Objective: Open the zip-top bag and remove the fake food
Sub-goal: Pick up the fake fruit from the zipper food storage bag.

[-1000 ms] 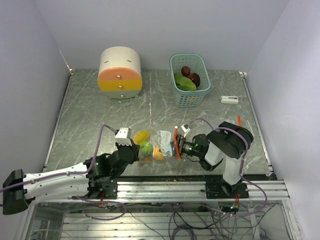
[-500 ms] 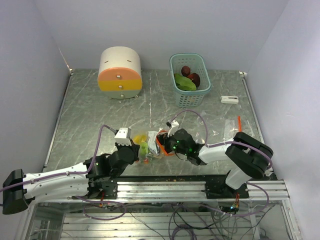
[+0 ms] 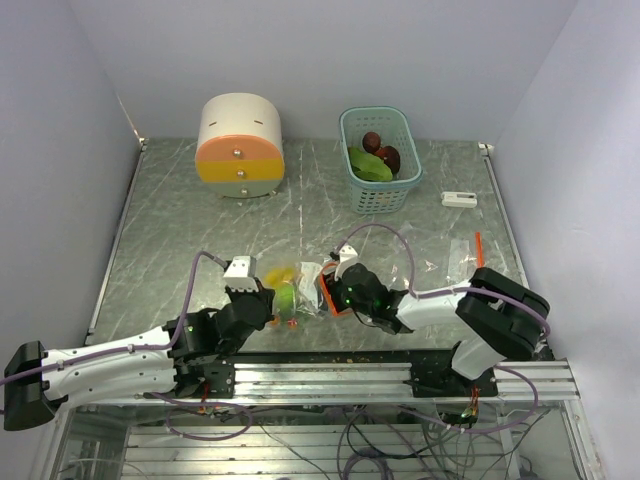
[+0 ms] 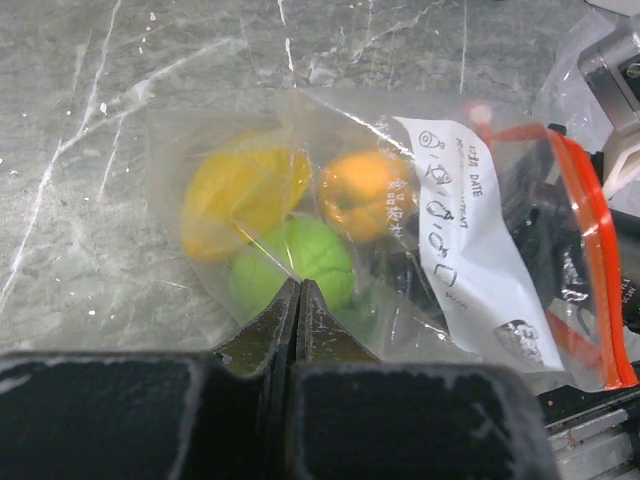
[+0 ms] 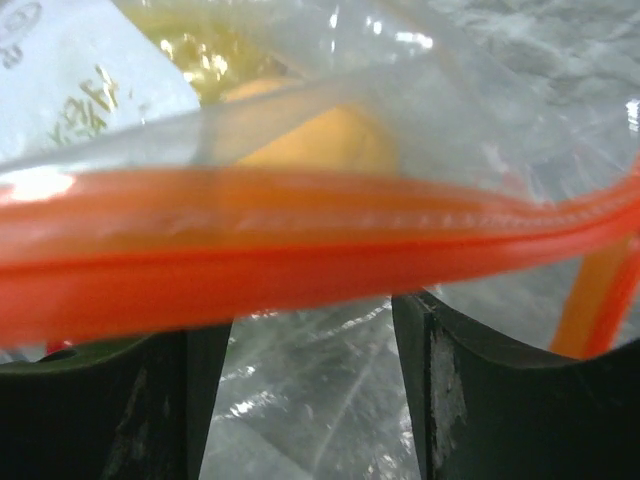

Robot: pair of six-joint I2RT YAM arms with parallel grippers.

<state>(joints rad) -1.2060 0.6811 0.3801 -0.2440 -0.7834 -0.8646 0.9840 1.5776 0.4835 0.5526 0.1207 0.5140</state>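
Clenches the left hand on the near, closed end of the bag, fingers pressed flat together with the film caught between them. Holds the fake food inside the bag on the surface: a lime-green fruit nearest the pinch, with a yellow one and an orange one just behind, all touching. Sets the right hand at the bag's far mouth, released, fingers spread wide, with the orange zip strip lying across the gap. Shows, well beyond the bag to the right, a teal basket containing a green leafy piece and dark red pieces. Shows, well beyond the bag to the left, a round drawer box.
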